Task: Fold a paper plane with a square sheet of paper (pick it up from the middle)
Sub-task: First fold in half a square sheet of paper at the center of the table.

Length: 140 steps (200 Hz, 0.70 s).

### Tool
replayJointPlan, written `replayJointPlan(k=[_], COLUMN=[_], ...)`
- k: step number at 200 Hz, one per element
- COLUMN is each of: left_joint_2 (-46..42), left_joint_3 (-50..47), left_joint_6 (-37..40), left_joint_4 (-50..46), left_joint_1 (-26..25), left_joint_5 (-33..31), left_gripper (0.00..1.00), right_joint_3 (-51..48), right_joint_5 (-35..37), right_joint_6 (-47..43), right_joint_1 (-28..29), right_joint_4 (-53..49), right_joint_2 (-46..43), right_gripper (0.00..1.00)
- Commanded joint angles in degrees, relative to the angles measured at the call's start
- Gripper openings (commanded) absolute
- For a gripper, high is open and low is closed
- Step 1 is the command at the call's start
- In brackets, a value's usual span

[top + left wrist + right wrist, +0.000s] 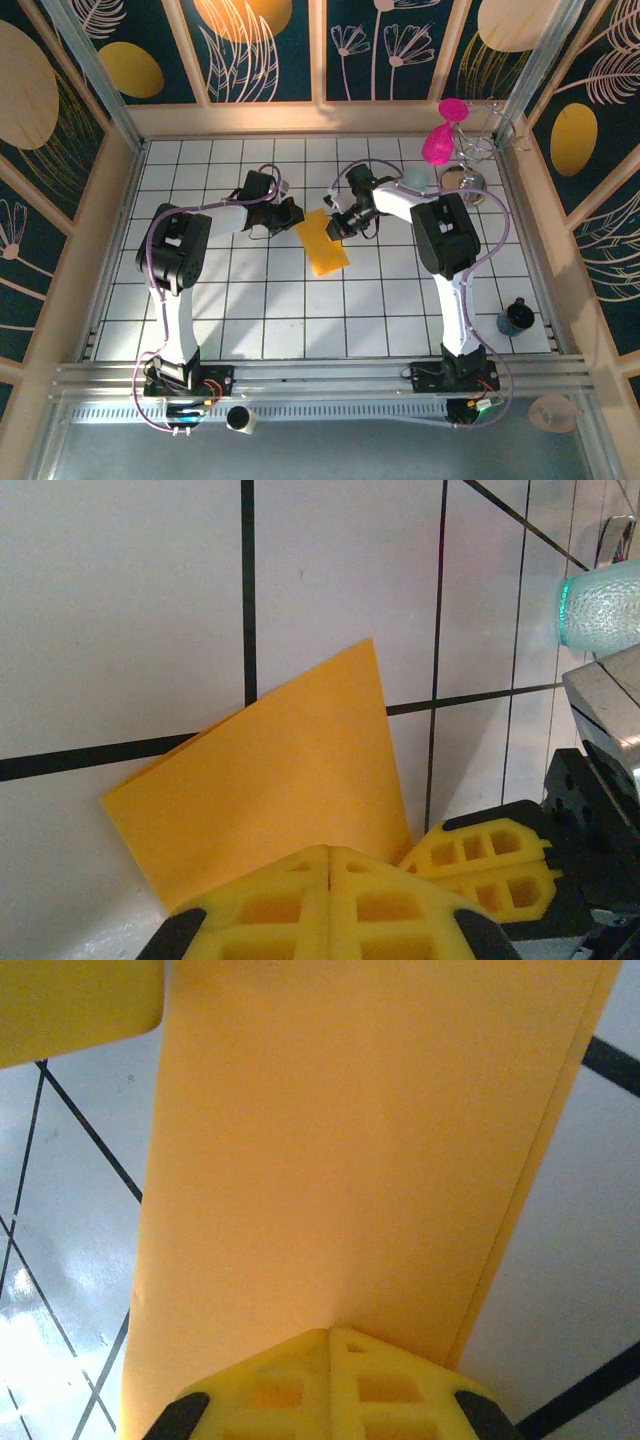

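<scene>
The square sheet of paper [325,248] lies on the white tiles, folded double into a narrow orange-yellow rectangle. Its two layers show along the right edge in the right wrist view [340,1160]. My left gripper [296,213] is shut, with its tips at the sheet's far left corner and the paper [270,780] spreading ahead of them [330,852]. My right gripper [337,227] is also shut, tips down on the sheet's far right part [330,1332]. Its yellow fingers [490,865] sit just right of the left tips. The paper plane is out of view.
A pale teal cup [418,178] and a shiny metal object [465,182] stand behind the right arm. A pink object [440,140] hangs by a wire rack [485,125] at the back right. A dark cup [517,318] is near the right wall.
</scene>
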Motion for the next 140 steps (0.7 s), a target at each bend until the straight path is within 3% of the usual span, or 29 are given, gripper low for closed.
replayJointPlan(k=[1,23,80,140], left_joint_2=[1.0,1.37,1.52,1.04], left_joint_3=[-0.19,-0.44,-1.33,-1.73], left_joint_6=[-0.22,0.11,0.06,-0.07], left_joint_4=[-1.2,-2.05,-1.47,-1.09], left_joint_1=[-0.4,-0.52,-0.6,-0.6], left_joint_5=[-0.23,-1.03,-1.53,-1.51], left_gripper=[0.05,0.05,0.05,0.05], right_joint_3=[-0.7,-0.96,-9.64,-10.05], right_joint_5=[-0.51,-2.24,-2.92,-0.79], right_joint_6=[1.85,7.47,34.15,42.71], right_joint_1=[0.75,0.93,4.21,9.07], right_joint_4=[-2.3,0.96,16.2,21.24], right_joint_2=[-1.51,-4.61,-9.61,-6.48], right_gripper=[0.05,0.08,0.09,0.03])
